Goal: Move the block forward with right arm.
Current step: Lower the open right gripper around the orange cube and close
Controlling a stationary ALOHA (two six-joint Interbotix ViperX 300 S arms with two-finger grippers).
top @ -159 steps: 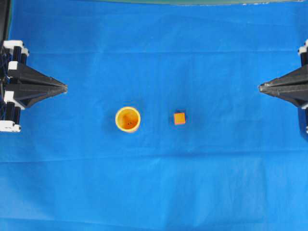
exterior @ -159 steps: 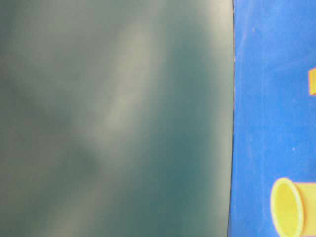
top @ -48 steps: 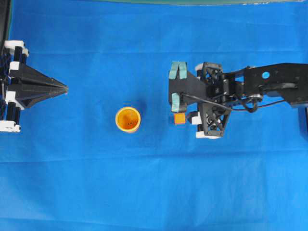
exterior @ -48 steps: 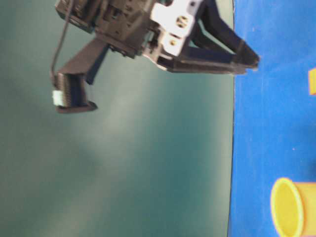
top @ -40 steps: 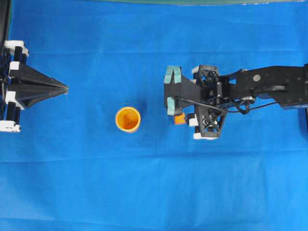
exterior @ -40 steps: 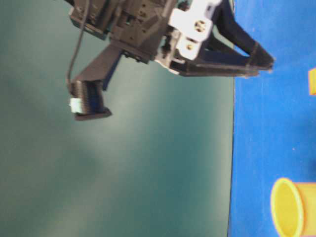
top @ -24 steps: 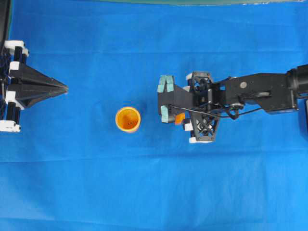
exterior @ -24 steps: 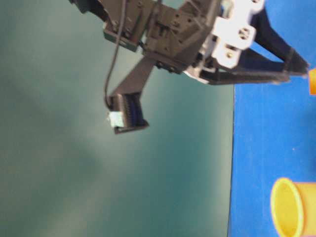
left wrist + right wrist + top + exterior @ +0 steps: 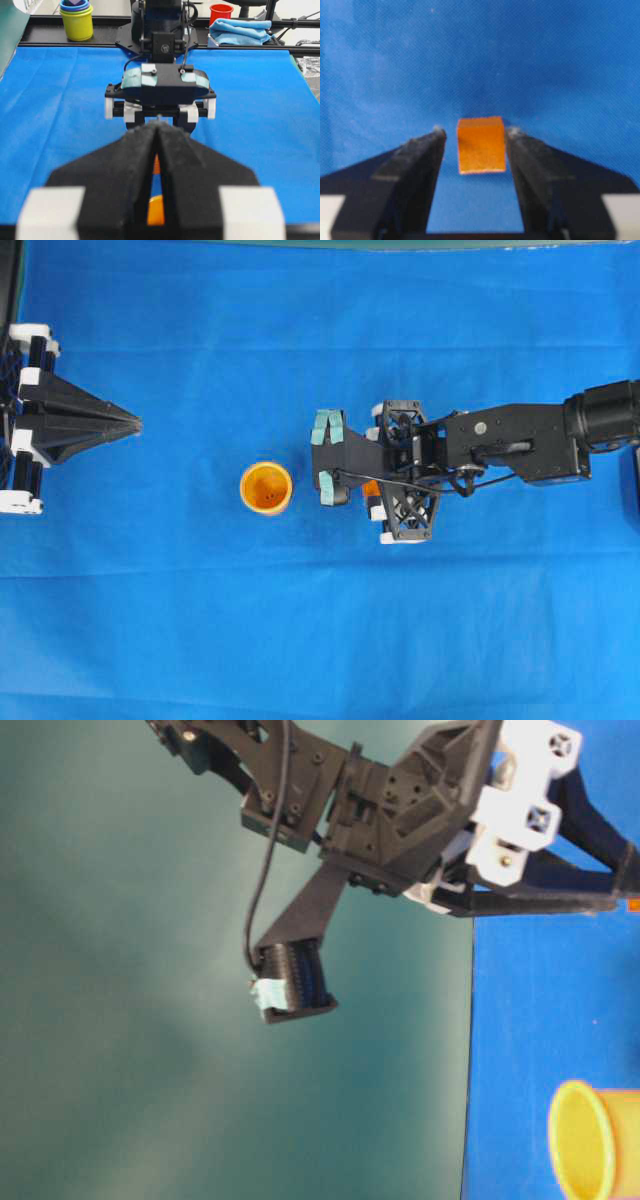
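Note:
The block (image 9: 481, 145), a small orange cube, rests on the blue cloth between the two black fingers (image 9: 420, 160) of my right gripper (image 9: 475, 132). The jaws stand open, with a strip of cloth showing on each side of the cube. From above, the right arm (image 9: 500, 445) reaches in from the right and covers most of the block (image 9: 371, 487). At table level only an orange sliver of the block (image 9: 634, 905) shows beside a lowered finger (image 9: 590, 900). My left gripper (image 9: 125, 425) is shut at the far left, its tips (image 9: 158, 125) pressed together.
A yellow-orange cup (image 9: 266, 487) stands upright just left of the right arm's wrist and also shows at table level (image 9: 590, 1140). Blue cloth (image 9: 300, 620) covers the table. Beyond the far edge are stacked cups (image 9: 76, 20), a red cup (image 9: 221, 12) and a folded blue cloth (image 9: 240, 30).
The right arm has moved left and down, so its open fingers now straddle the block. Block, cup and left arm have stayed in place.

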